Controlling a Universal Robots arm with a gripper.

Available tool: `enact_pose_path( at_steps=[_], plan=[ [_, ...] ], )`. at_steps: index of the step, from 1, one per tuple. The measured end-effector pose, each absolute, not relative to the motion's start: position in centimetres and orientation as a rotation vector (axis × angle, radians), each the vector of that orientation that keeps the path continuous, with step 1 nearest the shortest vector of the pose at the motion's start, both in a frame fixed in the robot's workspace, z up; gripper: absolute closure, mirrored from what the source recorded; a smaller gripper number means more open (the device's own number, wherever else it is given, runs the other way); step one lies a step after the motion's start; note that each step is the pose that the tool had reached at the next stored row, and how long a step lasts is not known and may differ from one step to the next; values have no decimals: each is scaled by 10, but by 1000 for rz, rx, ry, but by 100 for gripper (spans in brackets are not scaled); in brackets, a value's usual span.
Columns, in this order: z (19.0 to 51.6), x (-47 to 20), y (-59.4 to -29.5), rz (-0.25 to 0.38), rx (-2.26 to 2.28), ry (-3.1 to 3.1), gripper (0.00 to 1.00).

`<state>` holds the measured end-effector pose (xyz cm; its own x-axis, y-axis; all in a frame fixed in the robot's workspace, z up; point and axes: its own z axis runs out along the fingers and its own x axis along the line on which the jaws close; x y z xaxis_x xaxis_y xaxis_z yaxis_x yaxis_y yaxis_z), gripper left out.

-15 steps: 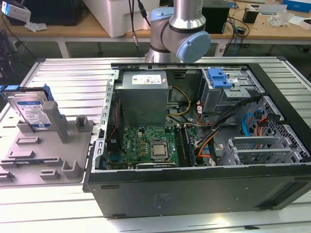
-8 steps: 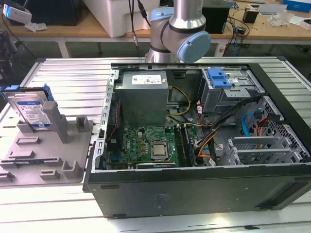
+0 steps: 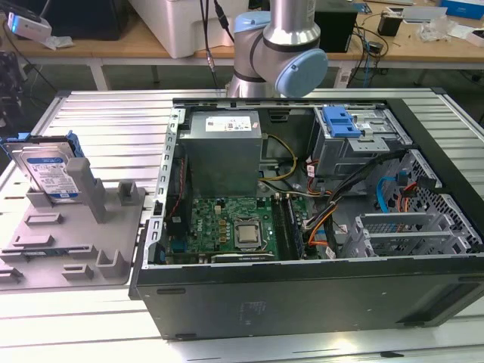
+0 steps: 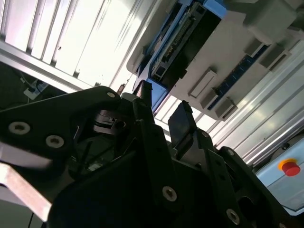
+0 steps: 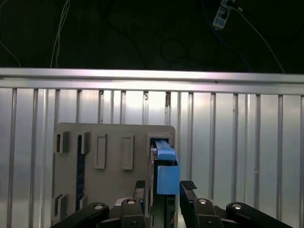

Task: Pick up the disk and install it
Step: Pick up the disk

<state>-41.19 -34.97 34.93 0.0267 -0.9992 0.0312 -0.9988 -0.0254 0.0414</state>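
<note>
**Disk is parked in the holder, gripper is hanging open above it**

You're looking at the disk (image 3: 49,170) standing on edge in the grey holder (image 3: 83,234) on the exterior view's left, just beside the open computer case (image 3: 302,310). It's propped up like that (my guess) so its flat faces are offered to a pinch from above, with the blue bracket's top edge poking clear of the slot. Nothing is gripping it. The drive cage (image 3: 355,147) inside the case is sitting there without it, so the install isn't done yet.

In the first wrist view your gripper (image 5: 164,186) is pointing down at the slatted table (image 5: 237,142). The fingertips (image 5: 188,185) are sitting apart with nothing clamped between them. The disk's blue edge is showing through the gap, further off, so I'd say you're lining up, not touching. The second wrist view is telling the same story, with the fingers parted and the disk beyond them. In the exterior view the arm (image 3: 280,45) is rising from behind the case.
</note>
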Motion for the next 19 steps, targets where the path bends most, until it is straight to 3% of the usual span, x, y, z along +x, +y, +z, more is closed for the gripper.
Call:
enact_pose_path(
  at_steps=[19],
  plan=[
    [339,-412,-346,-16,2205,-2171,58]
  ],
)
